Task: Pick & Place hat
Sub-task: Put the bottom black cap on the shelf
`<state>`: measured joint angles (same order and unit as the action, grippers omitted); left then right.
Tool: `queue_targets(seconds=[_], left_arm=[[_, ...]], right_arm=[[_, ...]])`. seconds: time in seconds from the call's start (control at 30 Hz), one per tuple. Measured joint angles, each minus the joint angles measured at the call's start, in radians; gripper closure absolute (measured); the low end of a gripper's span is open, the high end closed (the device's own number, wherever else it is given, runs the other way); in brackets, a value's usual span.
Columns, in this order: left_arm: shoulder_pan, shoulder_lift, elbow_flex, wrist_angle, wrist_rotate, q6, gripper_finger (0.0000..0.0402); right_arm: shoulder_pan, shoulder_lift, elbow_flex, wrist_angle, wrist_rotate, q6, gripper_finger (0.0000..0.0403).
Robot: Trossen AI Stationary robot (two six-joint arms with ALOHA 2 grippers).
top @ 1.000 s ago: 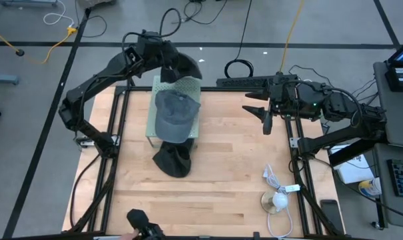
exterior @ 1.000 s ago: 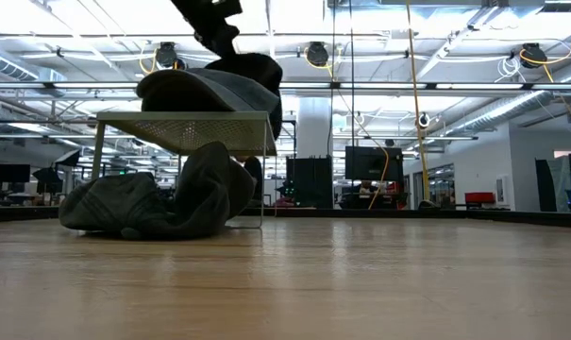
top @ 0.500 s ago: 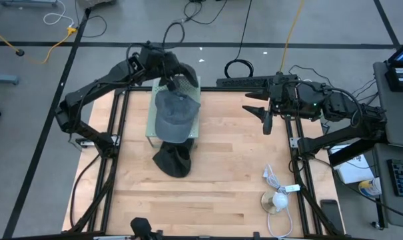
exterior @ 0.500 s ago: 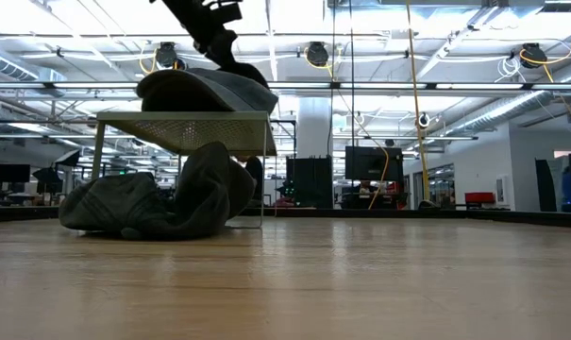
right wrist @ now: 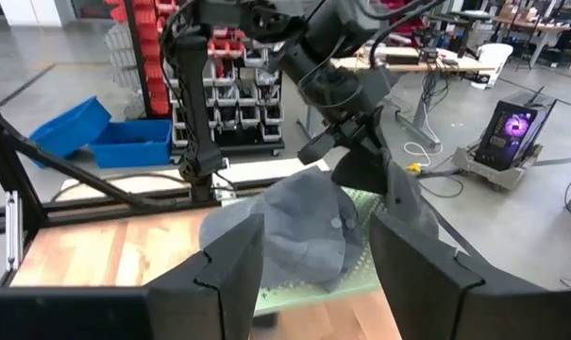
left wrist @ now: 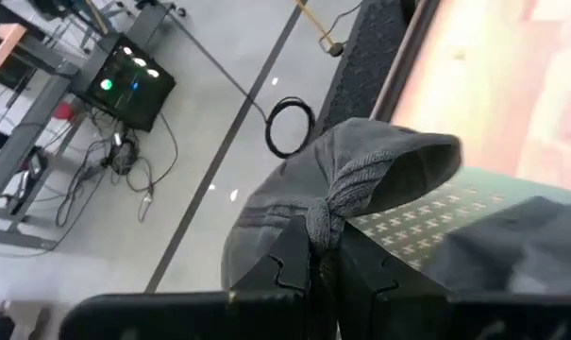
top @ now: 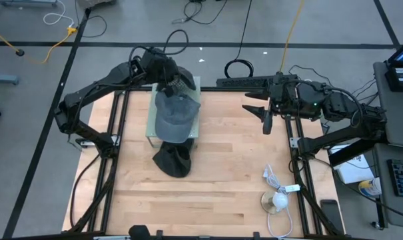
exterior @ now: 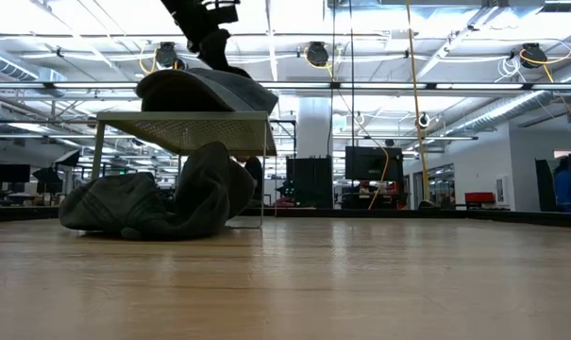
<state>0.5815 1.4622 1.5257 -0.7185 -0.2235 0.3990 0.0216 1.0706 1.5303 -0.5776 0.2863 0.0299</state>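
A grey cap [top: 174,113] lies on a pale green perforated stand [top: 150,119] at the table's far left of centre. In the low view the cap [exterior: 200,93] rests on the stand's top [exterior: 186,127]. My left gripper [top: 177,85] is beyond the cap's far end, shut on a second grey cap. A dark crumpled cloth [top: 172,160] lies on the wood, partly under the stand's near side. My right gripper [top: 264,119] hangs open in the air to the right of the stand, with nothing between its fingers [right wrist: 233,269]. My left gripper pinches a gathered bunch of the second cap's grey cloth [left wrist: 330,210] between its two shut fingers [left wrist: 290,260]. It comes slanting down from the far left. The cap's crown lies on the stand; the second cap is held just above the stand's far edge.
A white cable with a round disc [top: 276,198] lies at the near right of the table, and a phone [top: 329,210] lies by the right rail. A black power strip [top: 244,82] lies on the floor beyond the far edge. Bare wood stretches near and right.
My left gripper has sunk and drawn toward the table's near side, still shut on the second cap. The second cap, which stood raised over the stand's far right corner, has come down and hangs lower. The first cap's crown has stayed on the stand.
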Motion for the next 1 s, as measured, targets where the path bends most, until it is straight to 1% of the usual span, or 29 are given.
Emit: queue_targets(seconds=[0.13,0.37,0.53,0.73,1.0], left_arm=[[-0.036,-0.007,0.001,-0.011,-0.010,-0.014,0.0383],[-0.087,-0.011,0.001,-0.152,-0.048,-0.068,0.0383],[-0.126,-0.010,0.001,-0.191,-0.049,-0.103,0.0383],[-0.164,-0.010,0.001,-0.283,-0.048,-0.145,0.0383],[-0.204,-0.010,0.001,-0.285,-0.047,-0.199,0.0383]], right_arm=[[0.000,0.000,0.000,0.030,0.000,0.000,0.0220],[0.000,0.000,0.000,0.036,-0.002,0.009,0.0222],[0.000,0.000,0.000,0.036,-0.003,0.010,0.0222],[0.000,0.000,0.000,0.036,-0.003,0.011,0.0222],[0.000,0.000,0.000,0.035,-0.003,0.011,0.0222]])
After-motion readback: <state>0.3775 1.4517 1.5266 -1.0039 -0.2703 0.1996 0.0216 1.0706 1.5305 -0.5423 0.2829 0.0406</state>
